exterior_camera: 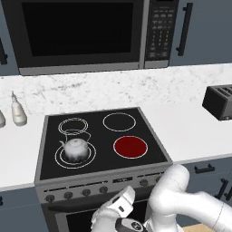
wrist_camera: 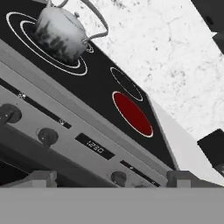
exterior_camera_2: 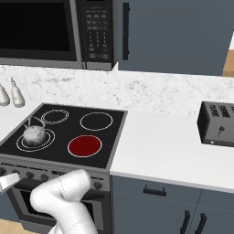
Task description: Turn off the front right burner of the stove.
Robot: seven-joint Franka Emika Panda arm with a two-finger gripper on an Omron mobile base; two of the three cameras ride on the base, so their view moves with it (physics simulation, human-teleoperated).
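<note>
The round front right burner (exterior_camera: 130,147), its disc solid red, is seen at four o'clock on the black glass stove (exterior_camera: 149,131), while the white two-finger gripper (wrist_camera: 112,178) is held wide apart before the knobs.

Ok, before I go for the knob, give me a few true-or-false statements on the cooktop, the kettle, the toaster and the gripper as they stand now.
1. The front right burner of the black glass stove has a solid red disc. True.
2. The silver metal kettle sits on the back right ring. False: it sits on the front left zone of concentric rings.
3. The two-finger gripper is clamped on a dark round knob. False: its jaws stand open, in front of the grey steel panel, holding nothing.
4. A black toaster stands on the white counter right of the stove. True.
5. The back right ring is red. False: it is black.
</note>
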